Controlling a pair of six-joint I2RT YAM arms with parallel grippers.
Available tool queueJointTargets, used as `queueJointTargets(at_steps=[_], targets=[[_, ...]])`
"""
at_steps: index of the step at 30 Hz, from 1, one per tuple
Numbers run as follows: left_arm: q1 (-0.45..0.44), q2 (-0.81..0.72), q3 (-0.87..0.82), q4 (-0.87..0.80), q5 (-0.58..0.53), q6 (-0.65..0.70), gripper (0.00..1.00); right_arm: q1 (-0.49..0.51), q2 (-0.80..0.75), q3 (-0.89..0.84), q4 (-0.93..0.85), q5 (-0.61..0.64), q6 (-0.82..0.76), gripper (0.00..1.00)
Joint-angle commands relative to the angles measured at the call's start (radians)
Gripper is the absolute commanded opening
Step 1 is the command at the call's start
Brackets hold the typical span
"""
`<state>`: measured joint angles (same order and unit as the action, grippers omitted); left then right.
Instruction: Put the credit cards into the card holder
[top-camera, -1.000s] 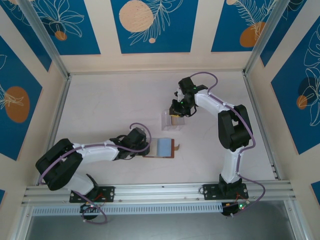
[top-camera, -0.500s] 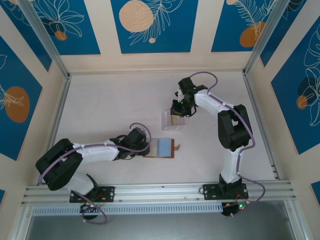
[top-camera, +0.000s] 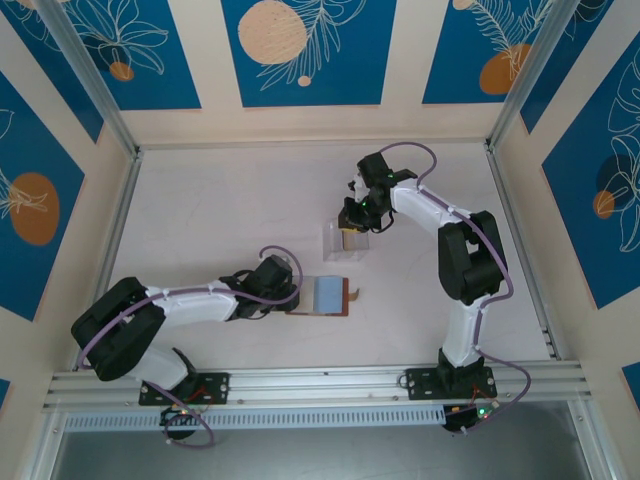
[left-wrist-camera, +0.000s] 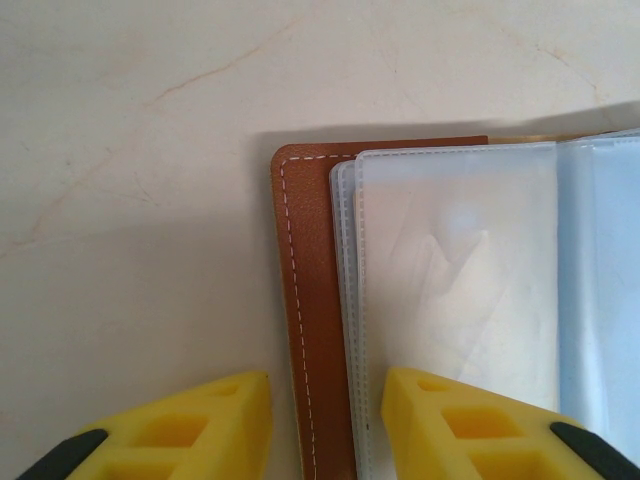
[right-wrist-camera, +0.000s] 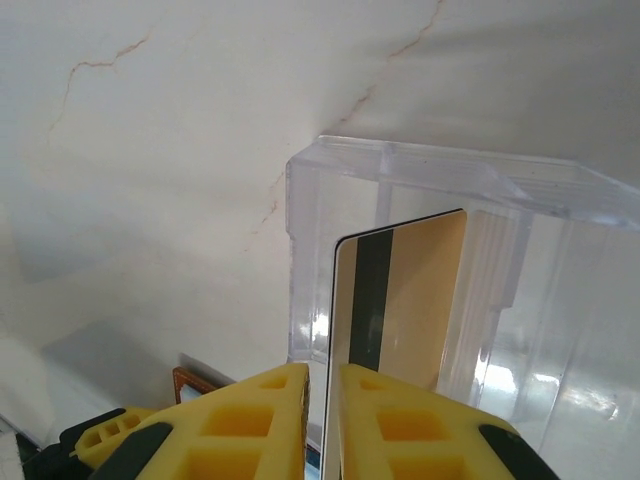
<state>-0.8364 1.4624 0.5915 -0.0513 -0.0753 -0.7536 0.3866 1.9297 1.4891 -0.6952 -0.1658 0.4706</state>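
Fingers of the right gripper (right-wrist-camera: 322, 385) are parted around a gold credit card (right-wrist-camera: 410, 290) upright at the clear stand (right-wrist-camera: 560, 330). Left gripper (left-wrist-camera: 325, 400) is holding its fingers apart, straddling the brown edge of the open card holder (left-wrist-camera: 310, 300) lying on the table (left-wrist-camera: 130, 150).

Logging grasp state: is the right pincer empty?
Yes, the right pincer is still open around a thin gold rectangular plastic card with a black stripe.

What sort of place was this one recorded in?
Probably a lab robot test cell: a pale table boxed in by blue patterned panels on metal posts, with a metal rail across its near edge.
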Motion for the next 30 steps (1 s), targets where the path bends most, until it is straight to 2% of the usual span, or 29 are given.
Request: queueJointTargets(at_steps=[1, 30], targets=[[-0.009, 0.059, -0.041, -0.019, 0.019, -0.01, 0.36, 0.006, -0.022, -0.017, -0.009, -0.033, -0.006, 0.18], [-0.009, 0.059, -0.04, -0.019, 0.019, -0.01, 0.36, 0.023, 0.022, -0.009, -0.027, 0.032, -0.02, 0.18]])
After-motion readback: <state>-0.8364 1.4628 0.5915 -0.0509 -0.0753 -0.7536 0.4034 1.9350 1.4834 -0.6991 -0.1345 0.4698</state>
